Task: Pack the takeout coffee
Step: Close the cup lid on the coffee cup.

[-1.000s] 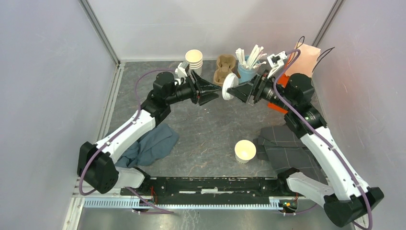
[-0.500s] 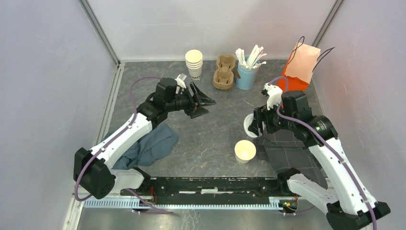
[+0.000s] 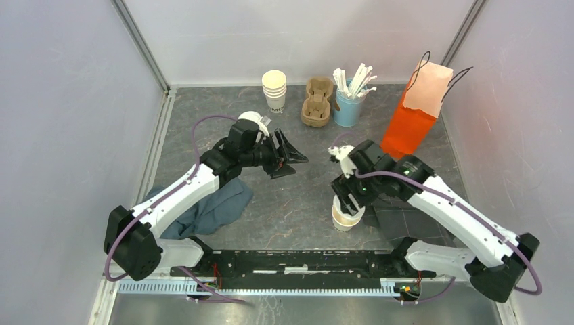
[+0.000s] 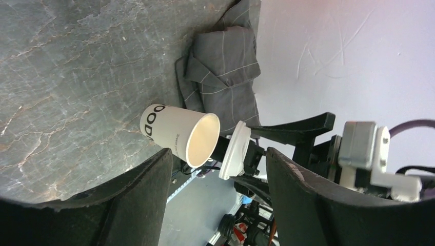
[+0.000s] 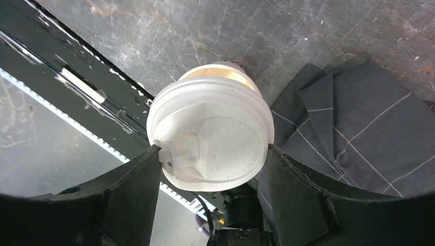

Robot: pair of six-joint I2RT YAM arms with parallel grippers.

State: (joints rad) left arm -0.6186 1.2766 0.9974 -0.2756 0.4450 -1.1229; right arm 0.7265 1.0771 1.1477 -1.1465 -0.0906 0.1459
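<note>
From above, the right gripper (image 3: 348, 203) hangs right over the open paper cup (image 3: 344, 221) standing on the table (image 3: 298, 196), hiding most of its mouth. The left gripper (image 3: 290, 157) sits well apart, fingers spread and empty. In the left wrist view, the white lid (image 4: 235, 150) is pinched just off the cup's rim, a slim gap showing. In the right wrist view, the lid blocks nearly all of the cup, beside the grey checked cloth (image 5: 359, 128).

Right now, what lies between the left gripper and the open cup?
Top view: only bare tabletop between left gripper and cup; right gripper holds a lid over it.
</note>
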